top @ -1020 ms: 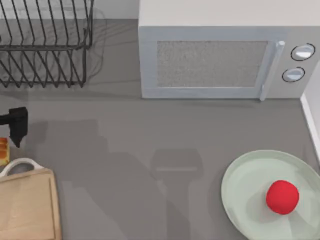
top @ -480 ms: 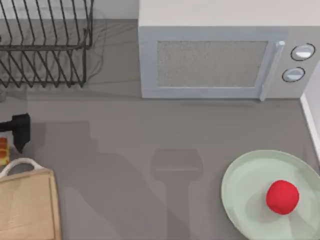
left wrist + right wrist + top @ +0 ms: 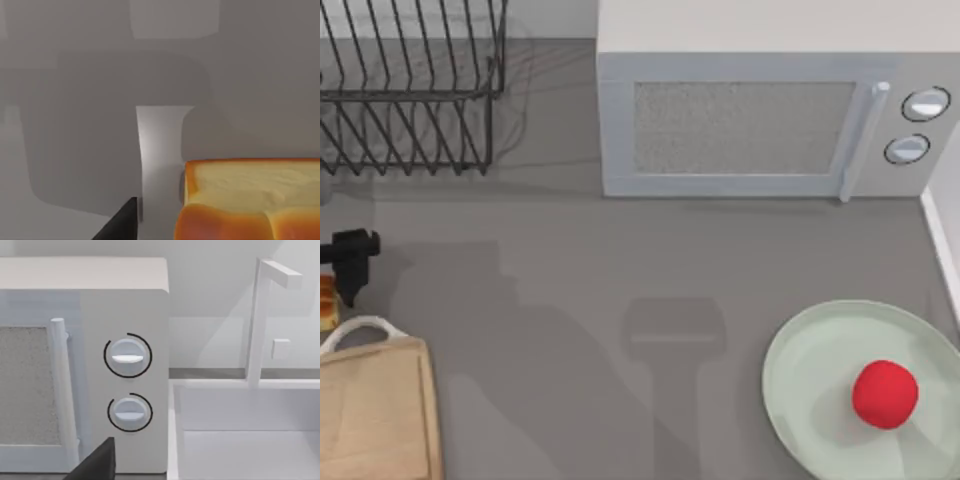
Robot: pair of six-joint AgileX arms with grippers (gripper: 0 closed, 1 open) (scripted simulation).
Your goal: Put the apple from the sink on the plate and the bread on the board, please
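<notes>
The red apple (image 3: 885,393) rests on the pale green plate (image 3: 800,370) at the table's front right. At the far left edge the bread (image 3: 325,303) lies on the grey table, just behind the wooden board (image 3: 375,415) and its white loop handle. My left gripper (image 3: 348,265) hovers beside the bread. In the left wrist view the bread (image 3: 250,200) is close below, and one black finger (image 3: 125,224) stands a gap away from it, open. My right arm is parked, with one finger (image 3: 97,463) facing the empty white sink (image 3: 240,440).
A grey microwave (image 3: 760,120) stands along the back. A black wire dish rack (image 3: 410,90) stands at the back left. The sink's edge (image 3: 945,240) runs along the right side, with a white faucet (image 3: 260,325) over it.
My left gripper has shifted slightly toward the front edge, closer to the bread, and turned a little. Bread, apple and board have stayed put.
</notes>
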